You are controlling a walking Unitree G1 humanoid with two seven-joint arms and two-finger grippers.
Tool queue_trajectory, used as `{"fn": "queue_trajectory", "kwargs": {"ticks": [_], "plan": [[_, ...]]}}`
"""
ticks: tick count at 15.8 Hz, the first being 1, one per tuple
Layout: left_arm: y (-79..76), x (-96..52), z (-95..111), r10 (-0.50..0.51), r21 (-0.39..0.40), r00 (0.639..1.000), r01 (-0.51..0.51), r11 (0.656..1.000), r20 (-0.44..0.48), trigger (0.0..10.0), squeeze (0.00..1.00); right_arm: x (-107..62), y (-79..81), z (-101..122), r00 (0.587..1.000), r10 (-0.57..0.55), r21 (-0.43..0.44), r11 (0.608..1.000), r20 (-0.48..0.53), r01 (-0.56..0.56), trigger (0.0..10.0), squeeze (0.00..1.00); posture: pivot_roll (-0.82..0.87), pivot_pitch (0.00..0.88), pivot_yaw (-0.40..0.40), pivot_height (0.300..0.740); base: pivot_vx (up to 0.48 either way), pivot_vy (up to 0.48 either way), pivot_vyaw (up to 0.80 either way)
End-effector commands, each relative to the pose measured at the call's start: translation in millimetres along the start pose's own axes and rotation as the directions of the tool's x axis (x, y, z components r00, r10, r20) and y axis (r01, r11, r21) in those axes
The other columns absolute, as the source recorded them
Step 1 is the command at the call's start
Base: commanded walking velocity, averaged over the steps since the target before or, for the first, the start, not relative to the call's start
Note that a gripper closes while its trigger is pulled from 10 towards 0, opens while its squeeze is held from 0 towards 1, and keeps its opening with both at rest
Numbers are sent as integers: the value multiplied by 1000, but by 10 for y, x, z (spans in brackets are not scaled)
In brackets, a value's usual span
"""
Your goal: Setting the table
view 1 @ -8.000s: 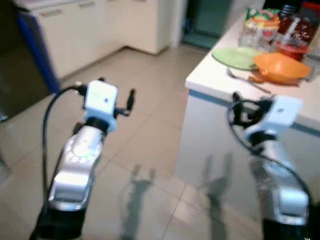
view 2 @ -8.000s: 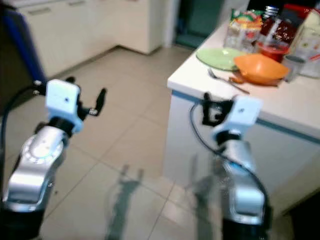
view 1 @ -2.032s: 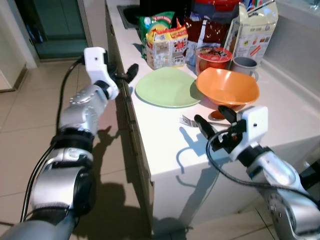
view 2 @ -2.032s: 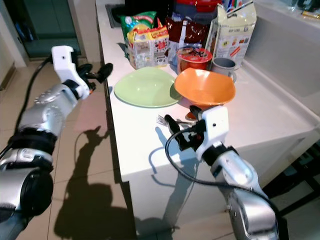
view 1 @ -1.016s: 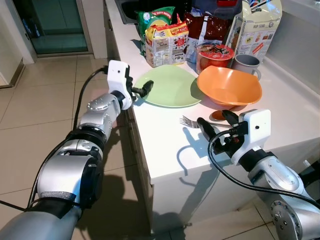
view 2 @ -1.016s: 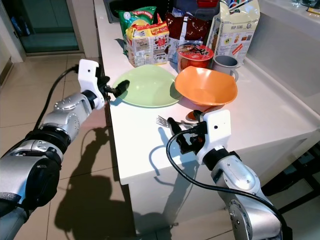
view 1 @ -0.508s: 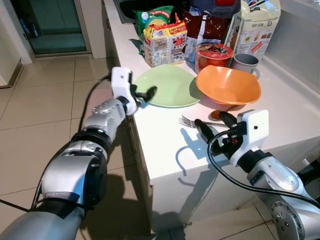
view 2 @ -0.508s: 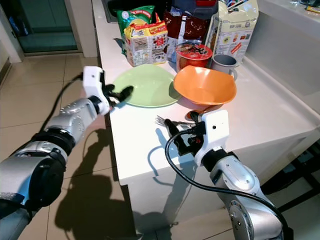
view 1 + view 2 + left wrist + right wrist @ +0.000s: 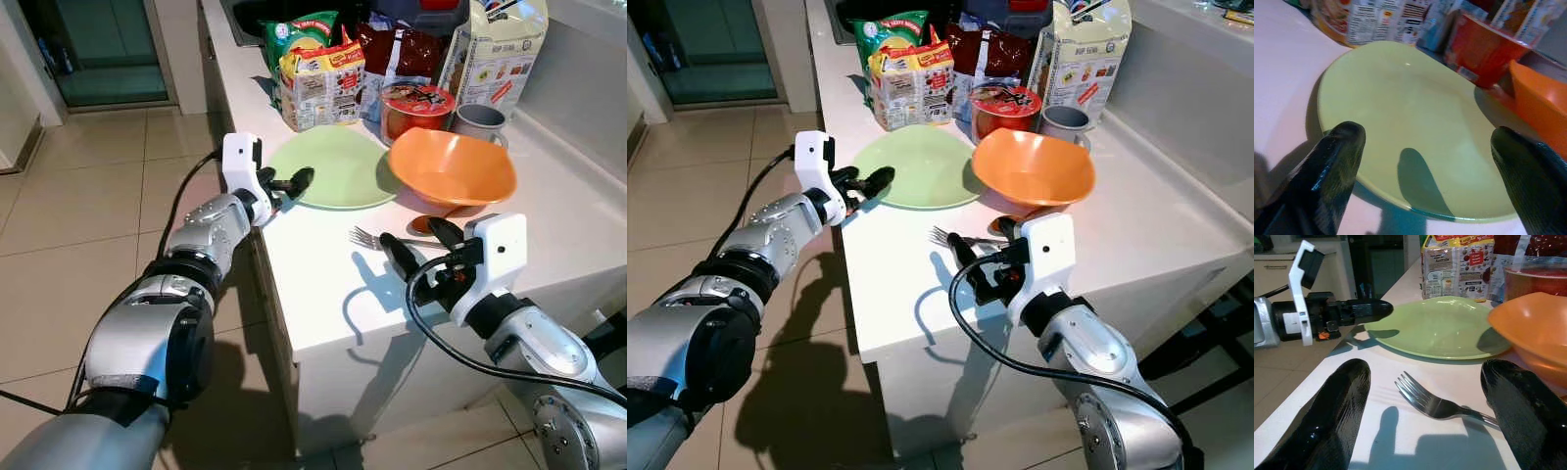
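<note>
A pale green plate (image 9: 338,166) lies on the white counter (image 9: 323,294), and an orange bowl (image 9: 451,174) sits touching its right side. In front of the bowl lies a silver fork (image 9: 367,238), tines toward the counter's left edge. My left gripper (image 9: 286,181) is open at the plate's near-left rim; in the left wrist view its fingers (image 9: 1334,161) straddle the plate (image 9: 1410,122). Low over the fork (image 9: 1435,401), my right gripper (image 9: 416,243) is also open, one finger on each side of the handle and nothing held.
Snack packets (image 9: 318,73), a red noodle cup (image 9: 419,106), a grey mug (image 9: 480,122) and a carton (image 9: 490,44) crowd the counter's back. Bare counter stretches in front of the fork. Tiled floor (image 9: 69,215) lies left of the counter's edge.
I walked from the open floor up to the counter. Over the last second the left gripper has slid in to the plate's rim. The right gripper has hardly moved.
</note>
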State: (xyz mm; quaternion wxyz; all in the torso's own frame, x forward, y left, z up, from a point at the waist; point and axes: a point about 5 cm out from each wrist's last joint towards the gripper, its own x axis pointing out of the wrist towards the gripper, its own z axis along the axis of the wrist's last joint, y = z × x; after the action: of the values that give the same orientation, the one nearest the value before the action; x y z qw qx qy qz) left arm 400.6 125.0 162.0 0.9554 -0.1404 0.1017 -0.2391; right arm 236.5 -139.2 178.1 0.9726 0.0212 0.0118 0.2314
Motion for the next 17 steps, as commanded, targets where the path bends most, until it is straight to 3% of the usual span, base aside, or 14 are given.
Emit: {"fn": "queue_trajectory", "kwargs": {"ticks": [1,2,10,17], "plan": [[-91,45,20,-50,3,999,50,999,-18,1922,0,3,28,36,1000,18,1,1000,7,-18,10000,0,-142,16,-11,740,0,0,0],[-96,44,11,-61,13,998,61,998,-27,0,0,4,32,37,1000,20,1,1000,7,-20,10000,0,-142,14,-10,740,0,0,0],[-72,18,-81,-76,37,992,80,996,-104,0,0,12,37,27,1000,29,-7,1000,1,-29,10000,0,-141,0,-10,740,0,0,0],[-28,1,-49,-57,8,992,59,998,-108,0,0,29,20,22,999,34,-14,999,1,-34,10000,0,-136,0,-16,740,0,0,0]]}}
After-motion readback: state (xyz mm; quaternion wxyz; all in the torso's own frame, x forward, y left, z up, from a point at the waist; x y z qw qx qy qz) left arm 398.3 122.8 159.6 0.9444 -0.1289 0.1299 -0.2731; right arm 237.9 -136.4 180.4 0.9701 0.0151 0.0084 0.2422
